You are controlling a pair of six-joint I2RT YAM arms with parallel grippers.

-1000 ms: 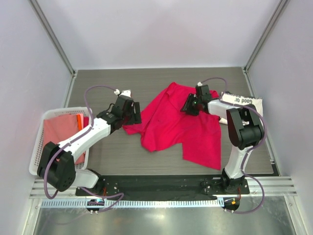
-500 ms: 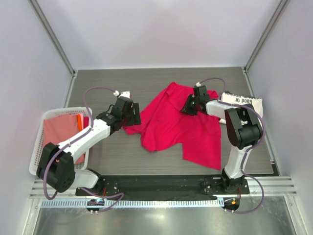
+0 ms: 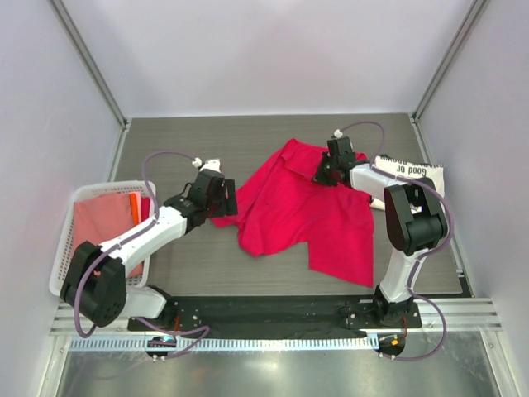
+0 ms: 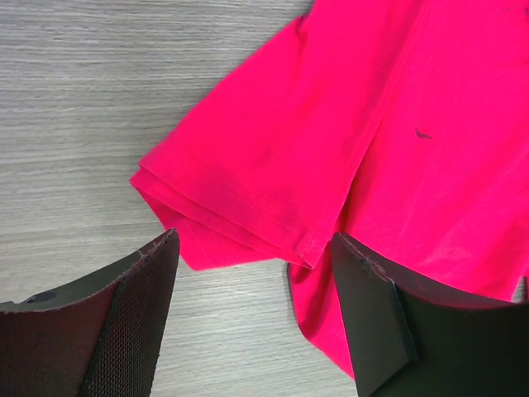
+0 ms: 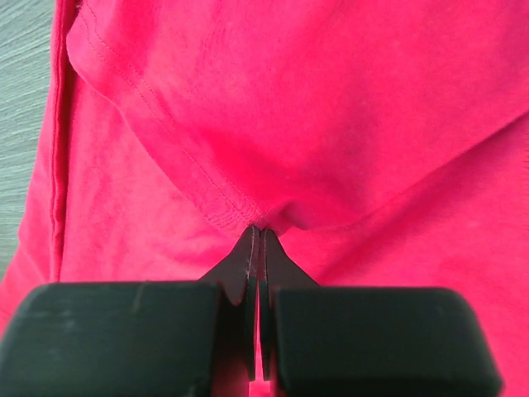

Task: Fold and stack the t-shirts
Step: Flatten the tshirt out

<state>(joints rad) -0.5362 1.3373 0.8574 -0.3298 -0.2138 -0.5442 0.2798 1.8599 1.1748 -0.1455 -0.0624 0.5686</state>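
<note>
Right gripper (image 5: 258, 236) pinched crimson t-shirt (image 3: 297, 211) hem | left gripper (image 4: 254, 241) gaped over sleeve | cream t-shirt (image 3: 411, 170) half-hidden behind arm

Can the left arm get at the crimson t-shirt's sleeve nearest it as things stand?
Probably yes. The left gripper hangs open right over the sleeve hem of the crimson t-shirt, with nothing lying on it. The right gripper pinches the shirt well away from there.

Left arm (image 3: 140, 236) and right arm (image 3: 397, 277): white shells, chunky black joints, a purple cable (image 3: 147, 169) looping off each. Left end effector (image 4: 252, 240) has matte black wedge fingers (image 4: 372, 314).
</note>
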